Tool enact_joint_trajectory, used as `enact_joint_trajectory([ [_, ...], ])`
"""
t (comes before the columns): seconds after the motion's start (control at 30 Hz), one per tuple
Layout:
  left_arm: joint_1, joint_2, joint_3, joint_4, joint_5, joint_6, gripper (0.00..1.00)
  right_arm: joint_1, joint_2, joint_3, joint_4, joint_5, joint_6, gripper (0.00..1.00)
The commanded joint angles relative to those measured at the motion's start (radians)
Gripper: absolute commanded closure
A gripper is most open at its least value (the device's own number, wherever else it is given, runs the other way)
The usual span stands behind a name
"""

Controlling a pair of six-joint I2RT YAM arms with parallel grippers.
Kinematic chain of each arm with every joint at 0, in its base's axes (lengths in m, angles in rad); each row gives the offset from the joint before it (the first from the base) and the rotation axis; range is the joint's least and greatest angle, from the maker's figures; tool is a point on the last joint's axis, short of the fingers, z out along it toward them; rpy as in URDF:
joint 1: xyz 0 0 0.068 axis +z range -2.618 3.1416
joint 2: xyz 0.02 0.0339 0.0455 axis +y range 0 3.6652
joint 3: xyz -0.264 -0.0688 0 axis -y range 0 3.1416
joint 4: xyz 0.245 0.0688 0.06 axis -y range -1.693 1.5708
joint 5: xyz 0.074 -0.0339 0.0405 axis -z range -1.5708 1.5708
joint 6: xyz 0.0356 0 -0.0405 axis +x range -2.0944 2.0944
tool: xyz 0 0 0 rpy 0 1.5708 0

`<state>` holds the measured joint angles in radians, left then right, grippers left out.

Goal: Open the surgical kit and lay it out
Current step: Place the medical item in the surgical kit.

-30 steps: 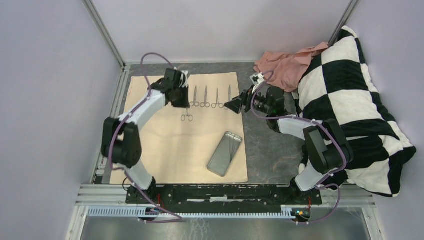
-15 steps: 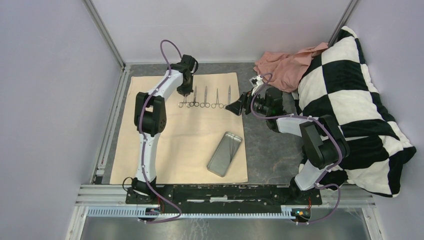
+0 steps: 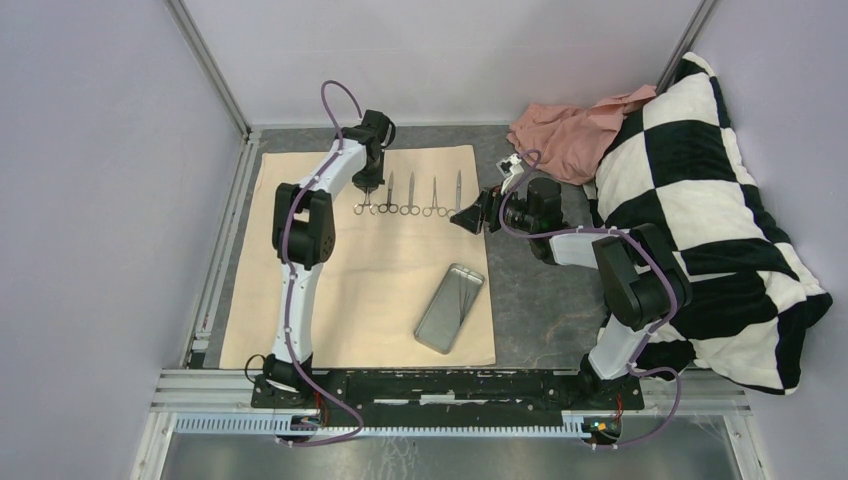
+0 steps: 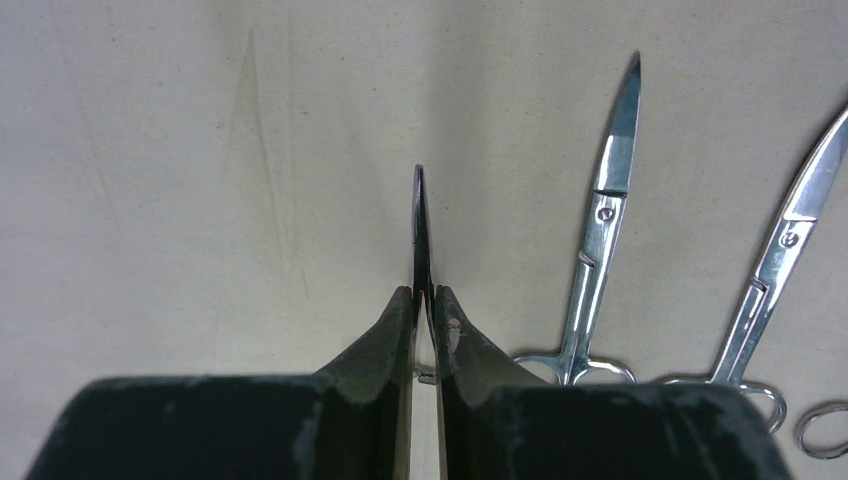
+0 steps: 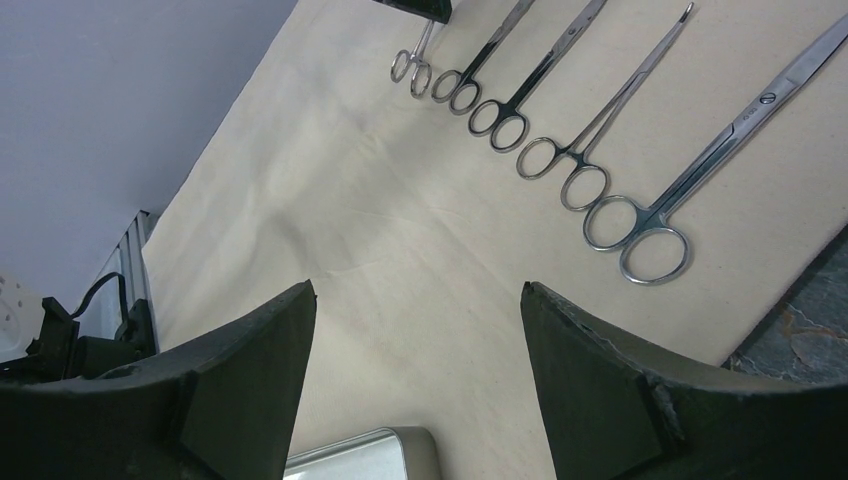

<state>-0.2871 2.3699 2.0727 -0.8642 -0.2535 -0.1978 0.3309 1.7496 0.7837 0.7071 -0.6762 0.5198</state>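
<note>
**Five instruments now share one row beyond the tray**

One second ago I saw the fifth instrument held in the air by my left gripper, apart, closer to the tray than the other four. It now sits at the row's left end, farthest from the tray. My left gripper is clenched on it, and its blade pokes out edge-on between the fingers. My right gripper hangs released, jaws wide, near the tray's far end. Tray and cloth wrap have not moved.
</note>
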Motion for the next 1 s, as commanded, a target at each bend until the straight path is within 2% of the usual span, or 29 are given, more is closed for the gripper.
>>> enact_joint_trajectory([
  [0.0,0.012,0.035,0.059,0.003,-0.004,0.034,0.98,-0.005,0.003,0.040,0.046,-0.017,0.003,0.19],
  [0.97,0.019,0.061,0.081,0.028,-0.036,0.051,0.98,-0.005,0.022,0.038,0.091,-0.048,0.033,0.20],
])
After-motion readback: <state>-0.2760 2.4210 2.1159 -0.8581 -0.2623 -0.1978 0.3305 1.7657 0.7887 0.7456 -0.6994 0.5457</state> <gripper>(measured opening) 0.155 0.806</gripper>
